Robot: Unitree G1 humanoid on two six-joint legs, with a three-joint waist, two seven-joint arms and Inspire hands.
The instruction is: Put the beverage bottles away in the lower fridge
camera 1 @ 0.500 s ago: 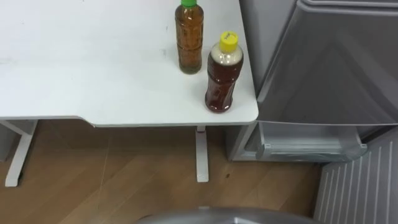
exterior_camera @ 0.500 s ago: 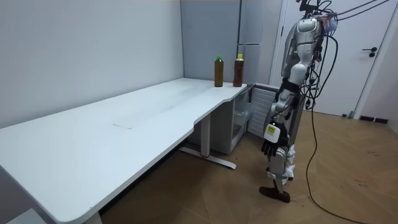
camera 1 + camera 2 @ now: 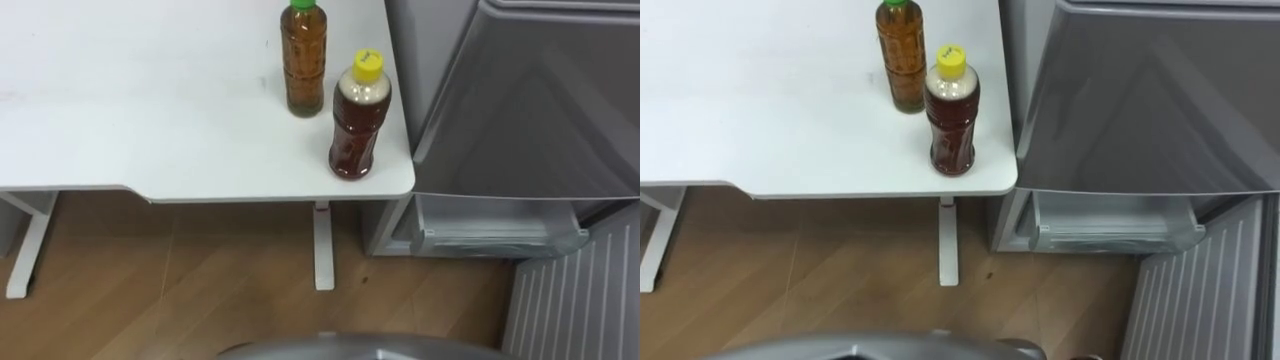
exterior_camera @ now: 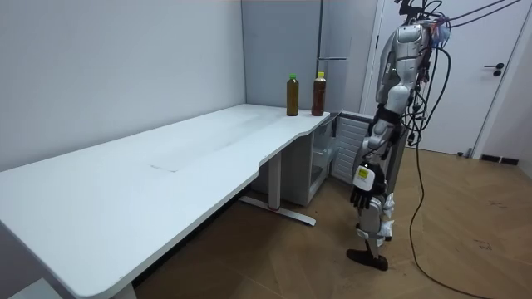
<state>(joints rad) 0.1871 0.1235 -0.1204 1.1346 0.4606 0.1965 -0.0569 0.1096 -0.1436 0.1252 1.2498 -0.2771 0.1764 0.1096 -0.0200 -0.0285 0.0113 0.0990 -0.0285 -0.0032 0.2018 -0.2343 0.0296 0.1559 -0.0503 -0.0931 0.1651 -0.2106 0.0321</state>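
Left eye view, compared with the frame half a second before: the whole picture has shifted very slightly. That is the camera's own movement, not movement of the goods. The room view is unchanged.

Finding 1. Both drinks stand upright on the white table [image 3: 150, 100]. The green-capped bottle [image 3: 304, 60] stands inboard. The yellow-capped bottle [image 3: 359, 115] is just beside it at about 4 o'clock, near the table's rounded corner. The two appear close but apart.

Finding 2. The fridge [image 3: 540, 100] stands at 3 o'clock of the table. Its lower compartment [image 3: 495, 235] appears open, with a shelf edge exposed.

Finding 3. In the room view the robot stands upright before the table's end and the fridge. Its left hand [image 4: 362, 198] hangs at its side, well away from the bottles. Whether that hand is open or closed cannot be told at this range.

Assessment: nothing has been lifted, so the task is judged not yet begun. The yellow-capped bottle, nearer the fridge, looks the likelier first pick. It stands close to the corner, so a careless reach risks knocking it off the edge.
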